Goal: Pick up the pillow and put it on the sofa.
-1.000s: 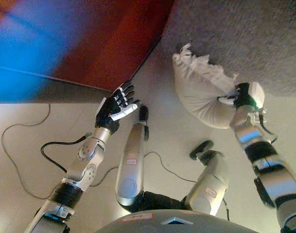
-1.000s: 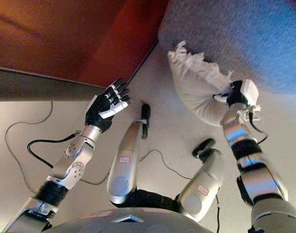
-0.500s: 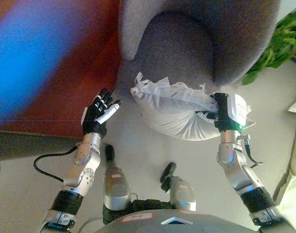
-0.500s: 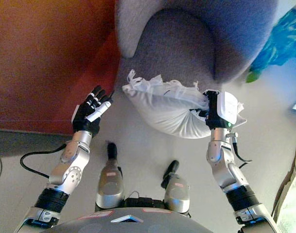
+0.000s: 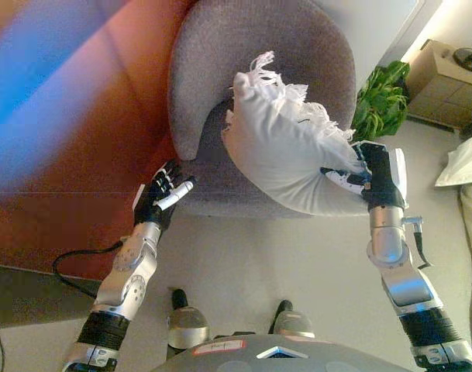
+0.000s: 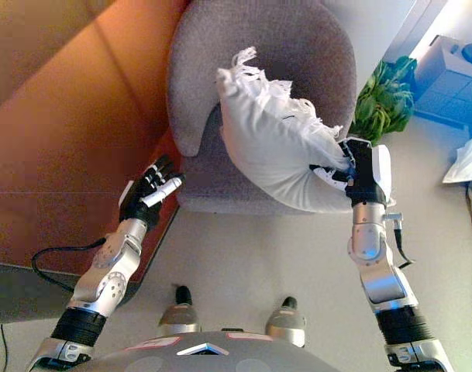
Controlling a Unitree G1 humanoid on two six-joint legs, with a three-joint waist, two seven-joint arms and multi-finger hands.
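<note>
A white pillow [image 5: 286,151] with a fringed edge hangs in the air over the seat of a grey round-backed sofa chair [image 5: 220,54]. My right hand [image 5: 373,180] is shut on the pillow's lower right corner and holds it up over the seat's front. The pillow's fringed top end reaches toward the backrest. My left hand [image 5: 160,201] is open and empty, raised by the chair's front left corner, apart from the pillow. The pillow also shows in the right eye view [image 6: 274,143].
A red-brown wall or panel [image 5: 73,163] stands at the left of the chair. A green plant [image 5: 381,99] is to the right of the chair, with a beige cabinet [image 5: 445,77] beyond it. Something white [image 5: 462,167] lies at the right edge. Pale floor in front.
The camera has swung, so the whole chair now shows. My right hand has lifted the pillow higher and further over the seat. My left hand stays open beside the chair.
</note>
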